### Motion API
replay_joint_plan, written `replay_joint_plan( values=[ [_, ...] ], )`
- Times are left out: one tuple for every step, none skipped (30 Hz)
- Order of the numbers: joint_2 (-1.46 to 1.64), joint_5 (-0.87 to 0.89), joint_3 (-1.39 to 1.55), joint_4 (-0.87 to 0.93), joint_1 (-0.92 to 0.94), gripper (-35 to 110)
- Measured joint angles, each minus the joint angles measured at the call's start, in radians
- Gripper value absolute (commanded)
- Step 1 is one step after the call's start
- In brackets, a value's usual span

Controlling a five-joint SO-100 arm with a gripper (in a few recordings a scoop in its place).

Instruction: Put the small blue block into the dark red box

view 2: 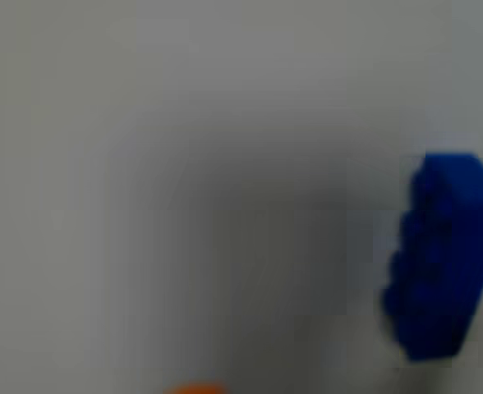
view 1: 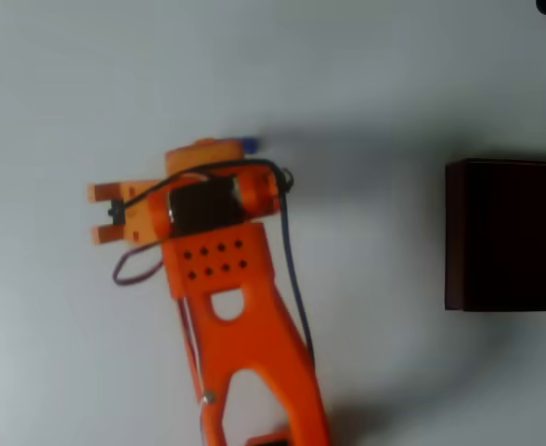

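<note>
Orange arm (view 1: 222,279) dominates the overhead view, gripper (view 1: 208,153) low over the white table (view 1: 69,74) with the small blue block (view 1: 249,144) peeking out beside it, dark red box (view 1: 510,232) well apart at right, while the blurred wrist view shows the block (view 2: 443,254) at right, grip impossible to tell.

the overhead view was bright and soft, with a broad dim shadow on the tabletop (view 1: 384,177) between the arm (view 1: 227,279) and the dark red box (view 1: 507,234). the wrist view was heavily blurred, the small blue block (view 2: 443,254) out of focus.
</note>
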Motion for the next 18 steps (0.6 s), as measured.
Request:
replay_joint_plan(
  values=[
    [-0.029,0.000,-0.028,0.003,0.005,22],
    [-0.052,0.000,-0.055,0.021,0.011,22],
    [-0.078,0.000,-0.081,0.035,0.017,22],
    [-0.100,0.000,-0.107,0.040,0.020,22],
    [-0.123,0.008,-0.135,0.043,0.021,22],
    [-0.143,0.012,-0.160,0.052,0.021,22],
    [-0.163,0.015,-0.179,0.055,0.020,22],
    [-0.179,0.015,-0.201,0.060,0.020,22],
    [-0.198,0.018,-0.225,0.066,0.018,22],
    [-0.218,0.018,-0.250,0.071,0.018,22],
    [-0.236,0.018,-0.276,0.077,0.020,22],
    [-0.258,0.018,-0.302,0.086,0.021,22],
    [-0.279,0.018,-0.324,0.091,0.025,22],
    [-0.299,0.025,-0.344,0.100,0.028,22],
    [-0.310,0.029,-0.356,0.104,0.031,22],
    [-0.321,0.031,-0.365,0.106,0.032,22],
    [-0.325,0.034,-0.374,0.106,0.034,22],
    [-0.339,0.034,-0.379,0.101,0.035,22]
  ],
)
